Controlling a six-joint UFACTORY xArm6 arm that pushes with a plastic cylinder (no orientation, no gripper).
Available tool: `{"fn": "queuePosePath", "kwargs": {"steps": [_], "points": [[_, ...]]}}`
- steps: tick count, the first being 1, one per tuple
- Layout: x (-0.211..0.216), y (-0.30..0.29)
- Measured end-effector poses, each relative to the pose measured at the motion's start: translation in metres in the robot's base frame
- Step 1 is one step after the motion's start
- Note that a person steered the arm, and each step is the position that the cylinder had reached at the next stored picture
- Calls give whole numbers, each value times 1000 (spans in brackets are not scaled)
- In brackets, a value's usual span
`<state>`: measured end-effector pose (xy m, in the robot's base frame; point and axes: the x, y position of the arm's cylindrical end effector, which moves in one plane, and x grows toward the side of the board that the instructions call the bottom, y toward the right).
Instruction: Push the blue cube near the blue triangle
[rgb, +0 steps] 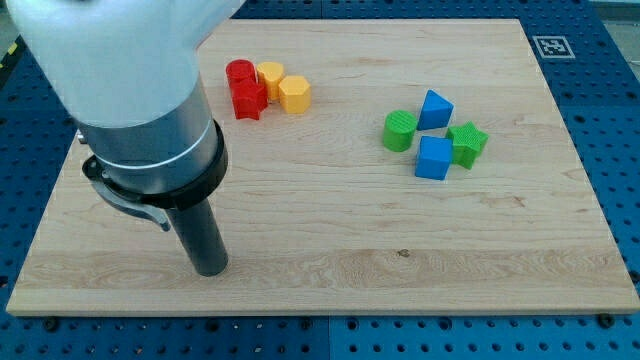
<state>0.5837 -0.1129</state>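
The blue cube (433, 158) lies right of the board's middle. The blue triangle (435, 108) sits just above it with a small gap. A green cylinder (399, 131) lies to the left of both and a green star (467, 143) touches the cube's right side. My tip (210, 268) rests on the board at the lower left, far to the left of the blue cube and apart from every block.
A red block (244, 90), a yellow heart (270, 77) and a yellow hexagon (295, 94) cluster at the top, left of centre. The wooden board (350, 250) lies on a blue perforated table. A fiducial marker (550, 46) sits at the board's top right corner.
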Motion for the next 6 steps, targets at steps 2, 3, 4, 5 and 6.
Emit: {"fn": "queuePosePath", "kwargs": {"steps": [2, 3, 4, 5, 6], "points": [[0, 1], [-9, 32], [-27, 79], [-50, 119], [-67, 132]]}}
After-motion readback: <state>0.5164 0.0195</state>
